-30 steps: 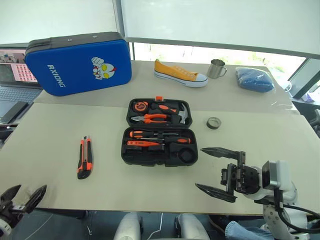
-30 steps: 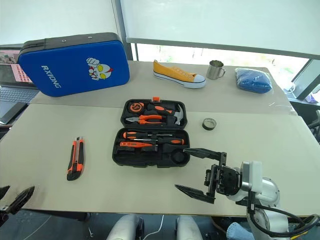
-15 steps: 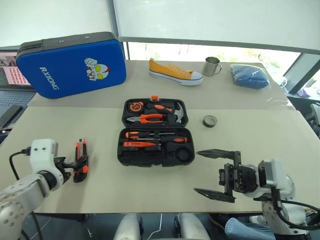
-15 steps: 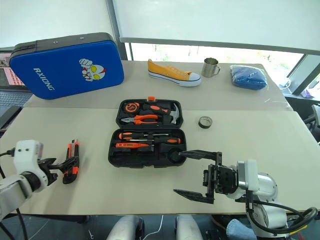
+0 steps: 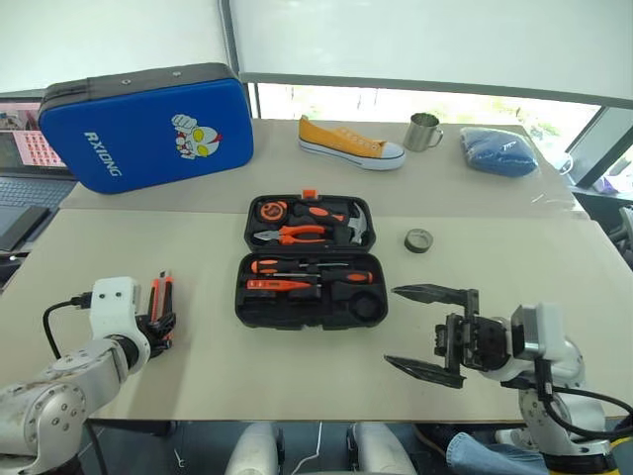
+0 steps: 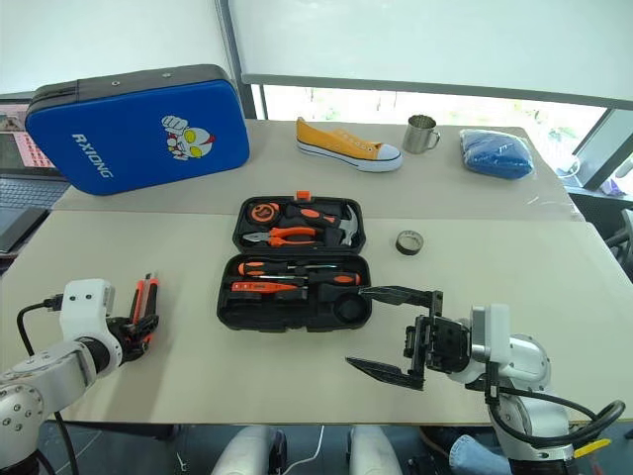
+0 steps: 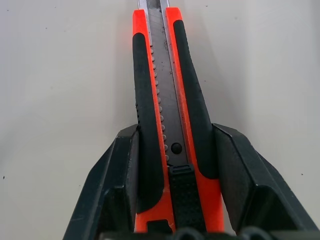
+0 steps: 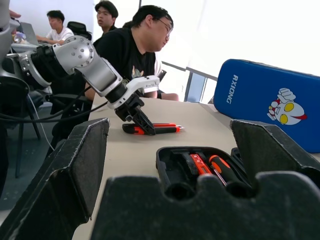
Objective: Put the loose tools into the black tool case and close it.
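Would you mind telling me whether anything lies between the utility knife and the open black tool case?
Nothing visible does. The utility knife sits between the left claw fingers, and only bare table separates it from the open black tool case.

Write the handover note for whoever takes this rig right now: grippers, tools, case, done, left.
Left gripper: fingers on both sides of the utility knife, which lies flat on the table, left of the case. In the wrist view they touch the handle.
Right gripper: open, empty, hovering right of the case.
Black case: open; two screwdrivers and the slim tester lie in its front half.
Tape roll: loose on the table, right of the case.
Done: screwdrivers and tester stowed.
Left: stow knife and tape roll, close the case.
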Robot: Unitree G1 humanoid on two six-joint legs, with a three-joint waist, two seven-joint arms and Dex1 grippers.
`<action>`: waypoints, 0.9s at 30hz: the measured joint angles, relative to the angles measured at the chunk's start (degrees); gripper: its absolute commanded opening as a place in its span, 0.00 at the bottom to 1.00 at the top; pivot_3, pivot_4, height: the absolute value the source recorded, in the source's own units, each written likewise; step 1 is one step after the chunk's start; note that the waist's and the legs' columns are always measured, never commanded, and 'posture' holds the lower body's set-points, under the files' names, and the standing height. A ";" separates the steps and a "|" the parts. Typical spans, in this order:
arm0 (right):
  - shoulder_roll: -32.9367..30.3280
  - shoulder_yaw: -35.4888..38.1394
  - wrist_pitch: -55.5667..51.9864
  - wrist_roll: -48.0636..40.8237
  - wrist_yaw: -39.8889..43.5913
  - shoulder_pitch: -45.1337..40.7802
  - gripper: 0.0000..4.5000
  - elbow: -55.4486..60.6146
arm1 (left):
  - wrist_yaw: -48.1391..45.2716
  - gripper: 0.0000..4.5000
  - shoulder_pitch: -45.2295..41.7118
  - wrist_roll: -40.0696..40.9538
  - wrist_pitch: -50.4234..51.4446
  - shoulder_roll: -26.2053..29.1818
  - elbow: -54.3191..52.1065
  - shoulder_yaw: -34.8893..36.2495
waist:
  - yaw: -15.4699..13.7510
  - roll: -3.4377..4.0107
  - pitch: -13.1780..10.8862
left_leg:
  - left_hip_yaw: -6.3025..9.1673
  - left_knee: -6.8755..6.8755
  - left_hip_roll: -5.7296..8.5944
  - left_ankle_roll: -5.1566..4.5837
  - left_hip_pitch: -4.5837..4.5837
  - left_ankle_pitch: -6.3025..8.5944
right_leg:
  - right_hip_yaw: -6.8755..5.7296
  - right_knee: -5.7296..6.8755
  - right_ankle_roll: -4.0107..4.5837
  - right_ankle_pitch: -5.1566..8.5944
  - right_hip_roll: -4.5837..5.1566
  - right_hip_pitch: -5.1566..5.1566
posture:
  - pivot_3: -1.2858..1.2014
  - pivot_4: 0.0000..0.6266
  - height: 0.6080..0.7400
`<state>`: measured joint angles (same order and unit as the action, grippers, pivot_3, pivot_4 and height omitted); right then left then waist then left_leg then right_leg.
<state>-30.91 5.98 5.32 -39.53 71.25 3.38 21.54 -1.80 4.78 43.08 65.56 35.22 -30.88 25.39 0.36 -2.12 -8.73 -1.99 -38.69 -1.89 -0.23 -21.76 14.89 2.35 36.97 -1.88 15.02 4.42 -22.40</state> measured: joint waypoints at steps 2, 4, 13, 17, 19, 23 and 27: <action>-1.94 0.56 -1.69 -0.01 -0.84 -0.13 1.00 0.08 | -8.34 0.38 0.06 -1.24 -6.69 2.58 2.21 -1.36 | -0.18 -0.02 -0.01 | -0.03 -0.03 -0.01 0.01 -0.14 -0.01 | 0.00 -0.03 0.02 -0.01 0.01 -0.13 | 0.52 0.24 1.00; -5.12 2.35 -5.57 -0.58 -3.16 -1.79 1.00 0.27 | -23.94 0.38 -0.87 -4.59 -20.11 7.28 7.05 -3.47 | -0.27 0.00 -0.02 | -0.15 -0.03 -0.01 0.04 -0.34 -0.03 | 0.02 -0.07 0.32 0.10 0.02 -0.40 | 0.52 0.24 1.00; -15.51 1.39 -24.32 -2.35 -10.63 -8.12 1.00 4.86 | -67.37 0.38 -22.38 -19.09 -50.17 17.28 22.19 -27.35 | -0.81 0.01 -0.05 | -0.58 -0.05 0.03 -0.02 -0.93 -0.02 | 0.01 -0.25 0.04 -0.08 -0.18 -0.84 | 0.52 0.24 1.00; -15.88 -1.08 -28.31 -2.13 -12.62 -11.13 1.00 6.69 | -72.79 0.38 -31.39 -27.32 -52.52 14.04 26.87 -38.59 | -0.92 0.00 -0.06 | -0.54 -0.17 0.00 -0.10 -1.17 0.01 | 0.00 -0.25 -0.07 -0.06 -0.31 -0.93 | 0.52 0.24 1.00; -15.91 -1.19 -29.48 -1.88 -12.99 -11.27 1.00 6.76 | -73.10 0.38 -32.74 -29.07 -53.00 12.19 27.50 -40.65 | -0.89 -0.01 -0.06 | -0.52 -0.25 0.00 -0.12 -1.34 0.03 | 0.00 -0.26 -0.10 -0.06 -0.30 -1.06 | 0.52 0.24 1.00; -15.91 -1.10 -30.37 -0.97 -14.13 -10.85 1.00 6.81 | -72.88 0.38 -34.26 -32.77 -53.45 9.60 28.39 -43.65 | -0.90 -0.01 -0.06 | -0.44 -0.31 0.04 -0.16 -1.44 0.04 | 0.01 -0.23 -0.15 -0.07 -0.25 -1.14 | 0.52 0.24 1.00; -15.92 -0.96 -30.89 -0.56 -14.38 -9.11 1.00 7.19 | -72.93 0.38 -35.64 -35.33 -53.73 9.07 28.71 -44.88 | -0.98 -0.01 -0.06 | -0.38 -0.34 0.04 -0.16 -1.42 0.04 | 0.00 -0.21 -0.16 -0.06 -0.25 -1.12 | 0.52 0.24 1.00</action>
<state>-46.83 5.02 -25.57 -40.09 56.87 -5.73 28.73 -74.73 -30.86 7.75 11.83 44.29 -2.16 -19.49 -0.62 -2.13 -8.79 -2.38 -39.03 -1.85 -0.39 -23.18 14.93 2.35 36.76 -2.04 14.96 4.17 -23.52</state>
